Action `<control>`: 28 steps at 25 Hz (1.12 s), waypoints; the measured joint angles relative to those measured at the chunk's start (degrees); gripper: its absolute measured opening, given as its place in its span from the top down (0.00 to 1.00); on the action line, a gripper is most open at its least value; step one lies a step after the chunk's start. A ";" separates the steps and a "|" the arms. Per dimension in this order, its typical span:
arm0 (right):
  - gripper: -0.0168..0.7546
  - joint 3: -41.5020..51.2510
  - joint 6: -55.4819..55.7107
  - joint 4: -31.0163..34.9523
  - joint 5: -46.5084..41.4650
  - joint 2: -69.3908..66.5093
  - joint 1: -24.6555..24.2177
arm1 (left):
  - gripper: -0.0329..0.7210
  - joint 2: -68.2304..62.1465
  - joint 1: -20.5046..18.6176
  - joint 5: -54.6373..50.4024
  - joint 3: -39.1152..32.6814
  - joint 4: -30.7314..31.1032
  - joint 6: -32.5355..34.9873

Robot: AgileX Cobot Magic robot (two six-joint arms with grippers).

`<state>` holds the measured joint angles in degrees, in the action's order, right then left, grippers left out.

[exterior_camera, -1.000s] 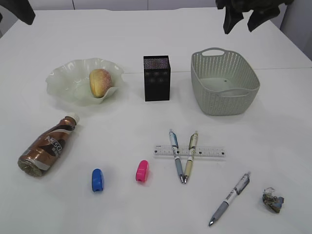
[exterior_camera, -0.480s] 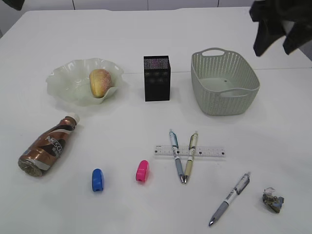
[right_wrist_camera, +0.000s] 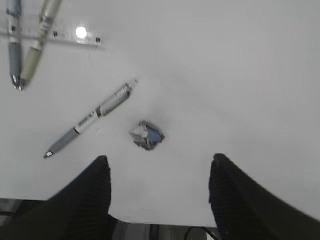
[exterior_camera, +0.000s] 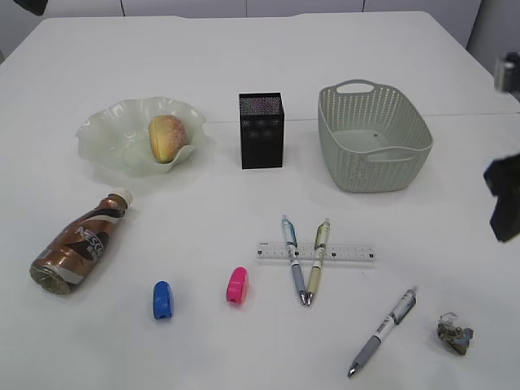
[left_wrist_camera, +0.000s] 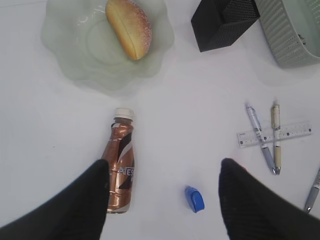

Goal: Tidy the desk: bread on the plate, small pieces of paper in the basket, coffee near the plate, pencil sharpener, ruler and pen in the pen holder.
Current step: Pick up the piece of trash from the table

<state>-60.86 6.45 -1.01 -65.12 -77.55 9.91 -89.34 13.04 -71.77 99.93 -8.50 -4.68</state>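
Observation:
The bread (exterior_camera: 166, 136) lies on the pale green plate (exterior_camera: 101, 134). The coffee bottle (exterior_camera: 77, 242) lies on its side at the left. A blue sharpener (exterior_camera: 162, 300) and a pink sharpener (exterior_camera: 237, 285) sit in front. Two pens (exterior_camera: 293, 258) cross the ruler (exterior_camera: 349, 253); a third pen (exterior_camera: 383, 331) and a crumpled paper (exterior_camera: 455, 334) lie at the front right. The black pen holder (exterior_camera: 261, 130) and grey basket (exterior_camera: 372, 138) stand behind. My left gripper (left_wrist_camera: 162, 175) is open high above bottle and blue sharpener. My right gripper (right_wrist_camera: 157, 170) is open above the paper (right_wrist_camera: 147, 135).
The table's front edge (right_wrist_camera: 150, 220) shows just below my right gripper. The right arm (exterior_camera: 508, 195) hangs at the right edge of the exterior view. A seam in the tabletop (exterior_camera: 471, 114) runs behind the basket.
My right arm has swung from the far right top corner down along the right edge towards the front. The left arm has drawn back a little in the top left corner. The objects have not moved.

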 joint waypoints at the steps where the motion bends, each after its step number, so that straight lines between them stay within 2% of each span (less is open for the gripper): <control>1: 0.35 1.79 0.00 -0.53 0.41 0.00 0.00 | 0.30 0.00 0.00 -0.10 0.00 0.00 0.00; 4: 0.35 6.06 0.00 -1.70 3.16 -0.35 0.00 | 0.30 0.00 0.00 -0.09 0.00 -0.47 0.00; 13: 0.35 10.25 0.04 -1.77 12.12 -4.38 0.00 | 0.30 0.09 0.00 -0.09 0.00 -1.49 0.00; 20: 0.35 13.89 0.13 2.31 17.17 -8.72 0.00 | 0.30 0.09 0.00 -0.09 0.00 -3.59 0.00; 28: 0.35 14.10 -1.58 5.72 18.82 -13.12 0.00 | 0.30 0.09 0.00 -0.09 0.00 -3.81 0.00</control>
<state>-46.75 4.87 4.71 -46.29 -90.67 9.91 -89.25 13.04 -71.86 99.93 -12.31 -4.68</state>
